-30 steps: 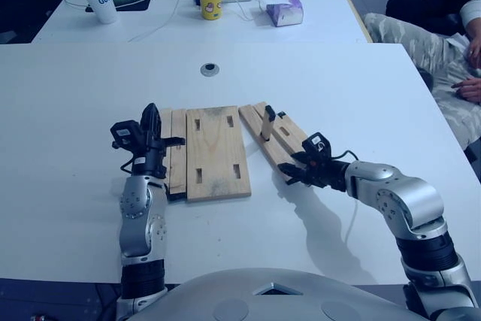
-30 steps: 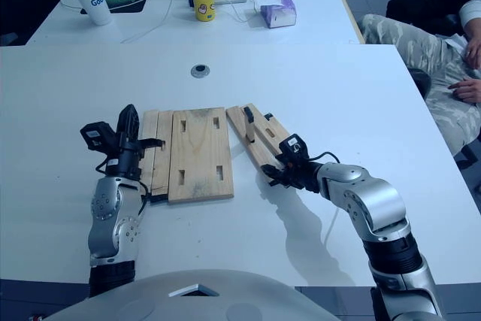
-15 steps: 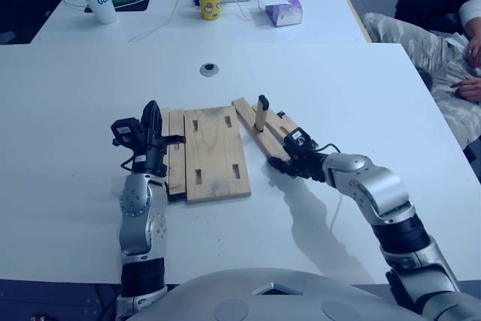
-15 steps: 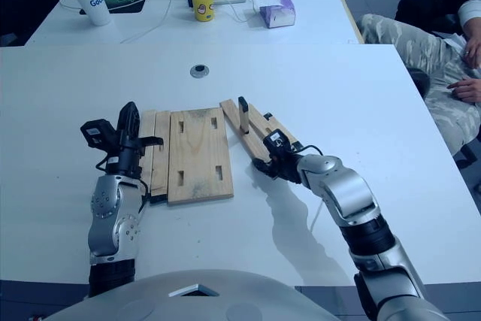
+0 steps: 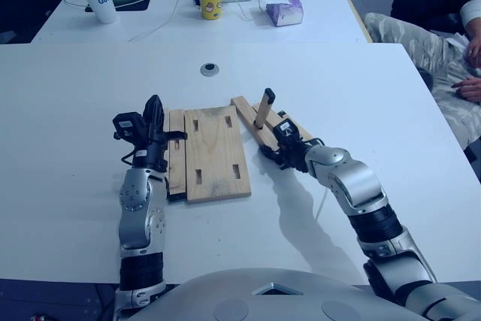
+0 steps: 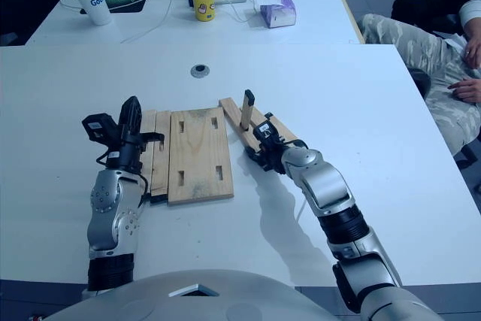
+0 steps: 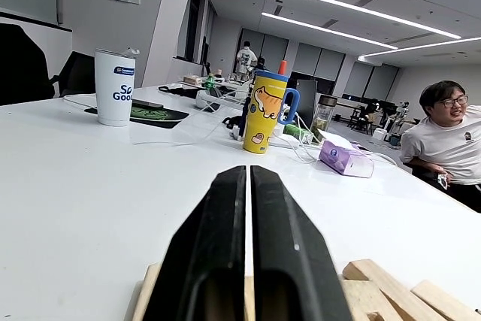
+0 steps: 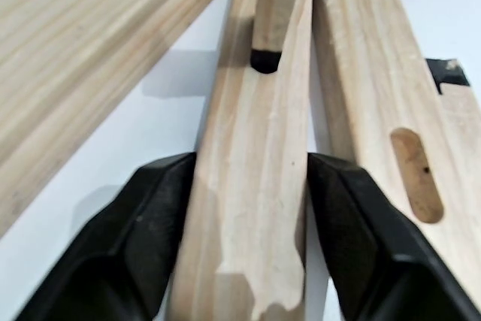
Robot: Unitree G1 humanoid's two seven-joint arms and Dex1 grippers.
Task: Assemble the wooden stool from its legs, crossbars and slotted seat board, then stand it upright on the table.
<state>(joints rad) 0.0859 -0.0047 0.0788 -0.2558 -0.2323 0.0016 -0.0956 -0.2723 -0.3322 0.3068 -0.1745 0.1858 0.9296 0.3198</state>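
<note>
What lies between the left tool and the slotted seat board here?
Two narrow wooden strips lie flat, side by side, between the left tool and the slotted seat board, along its long edge. Both eye views show this.

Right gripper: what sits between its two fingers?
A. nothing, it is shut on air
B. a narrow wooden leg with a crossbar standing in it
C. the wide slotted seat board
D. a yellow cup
B: in the right wrist view the right gripper has its fingers flanking the narrow wooden leg, with the crossbar rising from it.
</note>
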